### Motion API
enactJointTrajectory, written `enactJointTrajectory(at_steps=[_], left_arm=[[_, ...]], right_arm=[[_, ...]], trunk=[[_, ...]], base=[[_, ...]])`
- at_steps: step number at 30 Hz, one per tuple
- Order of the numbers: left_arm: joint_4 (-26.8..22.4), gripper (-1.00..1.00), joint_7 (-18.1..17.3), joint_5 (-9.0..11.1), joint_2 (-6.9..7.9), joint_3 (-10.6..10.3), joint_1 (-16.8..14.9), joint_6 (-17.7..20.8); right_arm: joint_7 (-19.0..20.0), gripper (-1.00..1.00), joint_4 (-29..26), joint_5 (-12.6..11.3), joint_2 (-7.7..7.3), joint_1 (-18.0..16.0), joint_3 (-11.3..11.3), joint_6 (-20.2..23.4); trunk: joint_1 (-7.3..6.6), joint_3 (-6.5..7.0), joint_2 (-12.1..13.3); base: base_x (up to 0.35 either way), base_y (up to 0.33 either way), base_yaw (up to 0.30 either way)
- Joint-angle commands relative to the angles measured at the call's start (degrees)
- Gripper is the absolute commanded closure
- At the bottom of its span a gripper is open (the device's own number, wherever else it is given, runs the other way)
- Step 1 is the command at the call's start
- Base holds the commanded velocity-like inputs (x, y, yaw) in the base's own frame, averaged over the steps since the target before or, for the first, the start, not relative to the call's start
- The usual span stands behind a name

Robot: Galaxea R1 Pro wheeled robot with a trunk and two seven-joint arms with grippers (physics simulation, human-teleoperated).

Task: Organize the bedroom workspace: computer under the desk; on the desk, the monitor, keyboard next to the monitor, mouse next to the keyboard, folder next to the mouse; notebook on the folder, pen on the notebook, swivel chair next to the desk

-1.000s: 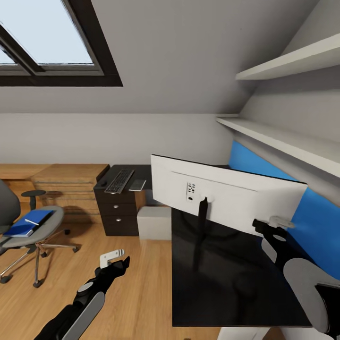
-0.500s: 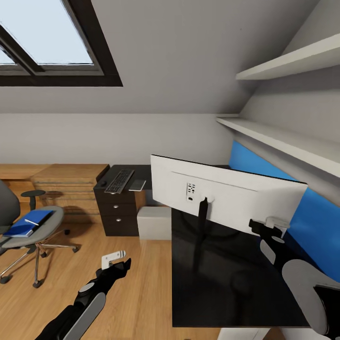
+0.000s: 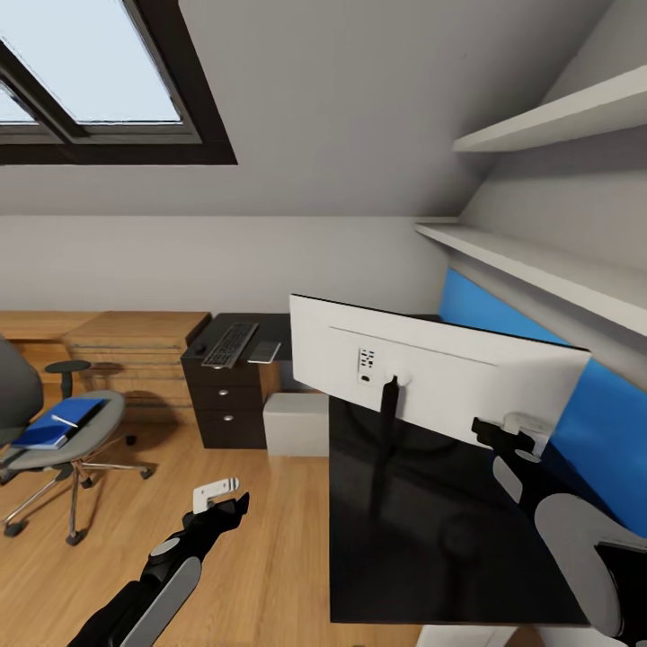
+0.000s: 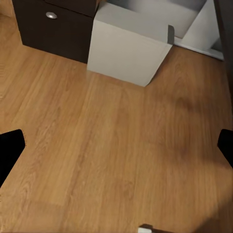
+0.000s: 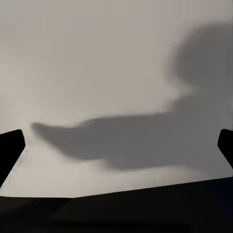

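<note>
At the lower left of the head view, the left gripper (image 3: 218, 497) is hanging over the oak floor (image 3: 270, 539) with its fingers spread apart. At the lower right, the right gripper (image 3: 503, 436) is sitting close against the monitor (image 3: 431, 368), also spread wide and clasping nothing. The monitor is standing on the black desk (image 3: 431, 539), showing its pale grey back and thin black stand. Up close, the right wrist view is showing that pale back (image 5: 97, 73) crossed by a shadow. The left wrist view is revealing the computer (image 4: 128, 46), a grey-white box on the floor beside a dark drawer. Farther left, the swivel chair (image 3: 67, 440) is carrying the blue folder (image 3: 58, 424). The keyboard (image 3: 229, 344) is lying on the desk's far end.
</note>
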Motion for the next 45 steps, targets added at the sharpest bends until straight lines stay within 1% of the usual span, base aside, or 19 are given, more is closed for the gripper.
enactJointTrajectory(at_steps=[1, 9, 26, 29, 33, 45], left_arm=[[-0.09, -1.0, 0.48, 0.39, 0.07, -0.2, -0.08, 0.08], [-0.09, -1.0, 0.48, 0.31, 0.11, -0.19, -0.07, 0.08], [-0.09, -1.0, 0.48, 0.06, 0.08, -0.22, -0.08, 0.08], [-0.09, -1.0, 0.48, -0.05, 0.04, -0.42, -0.08, 0.08], [-0.09, -1.0, 0.48, -0.04, 0.02, -1.3, -0.08, 0.08], [-0.09, -1.0, 0.48, 0.1, 0.16, -1.51, -0.08, 0.17]], right_arm=[[-0.03, -1.0, 0.05, -0.59, 0.04, -0.05, 0.15, -0.27], [-0.03, -1.0, 0.0, -0.58, 0.23, -0.05, 0.1, -0.27], [0.05, -1.0, 0.02, -0.53, 0.15, -0.05, 0.09, -0.27], [0.05, -1.0, -0.01, -0.53, 0.15, -0.05, 0.09, -0.27], [0.05, -1.0, 0.04, -0.53, 0.15, -0.03, 0.09, -0.27], [0.05, -1.0, -0.01, -0.53, 0.15, 0.03, 0.09, -0.27]], trunk=[[0.02, -0.09, -0.08], [0.02, -0.09, -0.08], [0.02, -0.09, -0.08], [0.02, -0.09, -0.08], [0.02, -0.09, -0.08], [0.02, -0.09, -0.08]], base=[[0.0, 0.0, 0.178], [0.0, 0.0, 0.189], [0.002, 0.0, 0.012], [0.109, 0.0, 0.0], [0.254, 0.0, 0.0], [0.107, 0.0, 0.0]])
